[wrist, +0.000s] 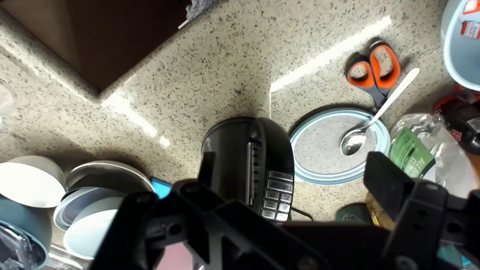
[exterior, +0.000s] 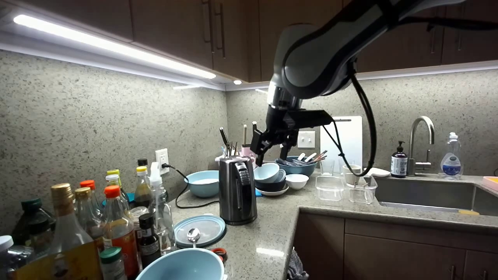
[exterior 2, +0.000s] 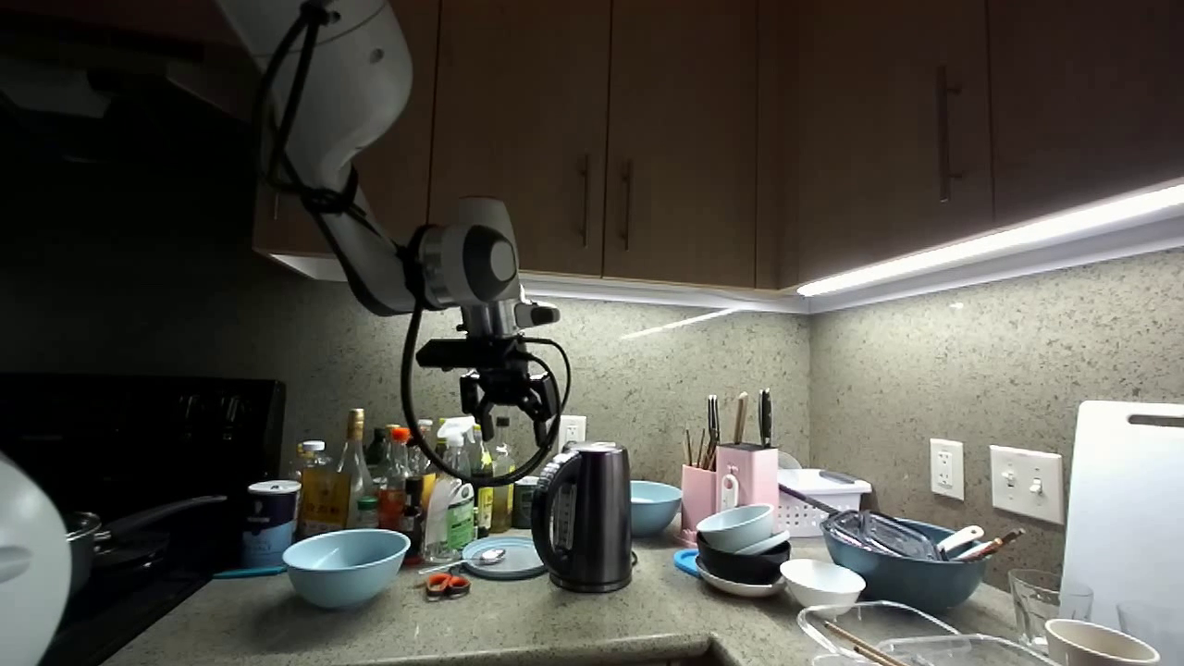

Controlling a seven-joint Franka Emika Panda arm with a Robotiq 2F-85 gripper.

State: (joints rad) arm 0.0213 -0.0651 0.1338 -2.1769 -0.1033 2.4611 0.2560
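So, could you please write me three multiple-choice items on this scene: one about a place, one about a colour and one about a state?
1. Where does the kettle stand?
A) In the sink
B) On the counter, beside the blue-rimmed lid
C) On the stove

2. Which bright colour shows on the handle loops of the scissors?
A) Orange
B) Green
C) Purple

3. What is the state of the gripper?
A) Shut on the kettle
B) Shut and empty
C) Open and empty

Right letters:
1: B, since both exterior views show the kettle upright there, with the lid next to it.
2: A, since the wrist view shows both loops in orange.
3: C, since its fingers stand well apart in the wrist view, with nothing gripped.
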